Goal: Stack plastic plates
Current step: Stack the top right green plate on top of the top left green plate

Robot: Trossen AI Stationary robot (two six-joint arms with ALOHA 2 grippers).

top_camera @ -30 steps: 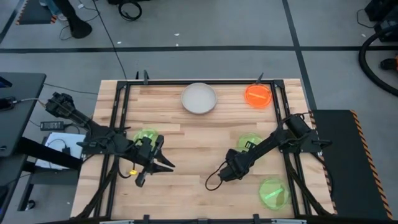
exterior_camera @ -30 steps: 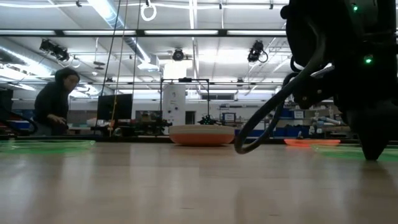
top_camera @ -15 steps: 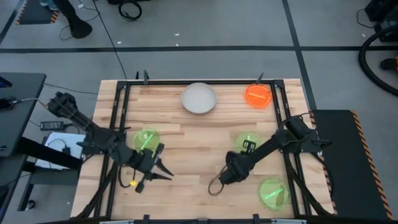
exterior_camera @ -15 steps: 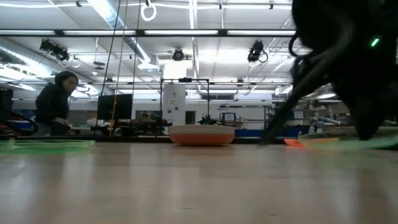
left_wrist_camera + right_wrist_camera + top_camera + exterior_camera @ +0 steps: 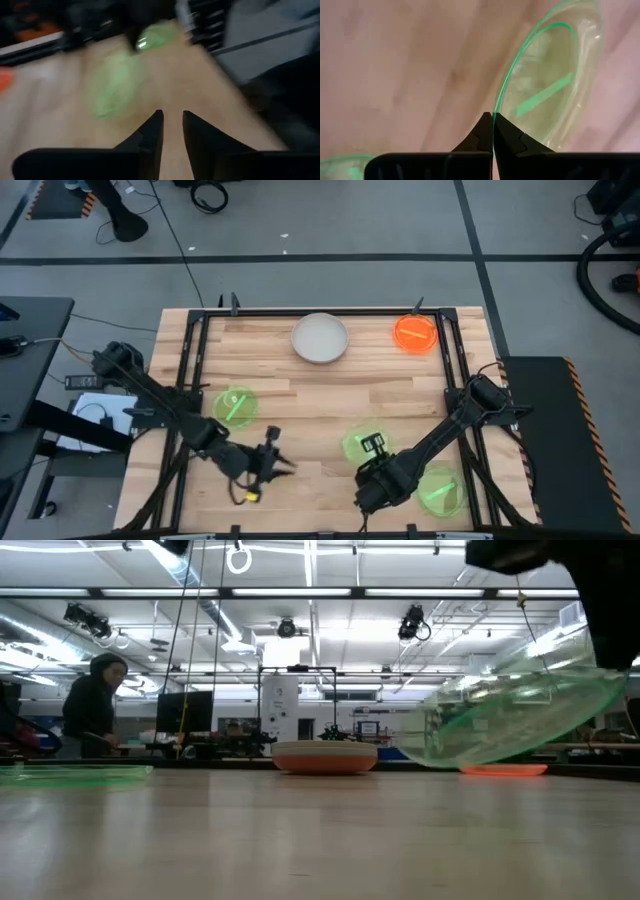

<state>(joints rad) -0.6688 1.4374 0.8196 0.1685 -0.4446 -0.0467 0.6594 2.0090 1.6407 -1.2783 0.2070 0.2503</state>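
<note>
Since a second ago your right hand [image 5: 372, 498] has swung toward 6 o'clock, pinching a neon green plate [image 5: 362, 446] by its rim and carrying it tilted off the table [image 5: 330, 390]. Your left hand [image 5: 284, 468] has slid to 7 o'clock, fingers narrowly parted, holding nothing. Nothing is visibly stacked: green plates lie at 9 [image 5: 236, 405] and 5 o'clock [image 5: 441, 491], off-white [image 5: 320, 338] and orange [image 5: 415, 333] at 12 and 1. Most work remains, by my judgement.
</note>
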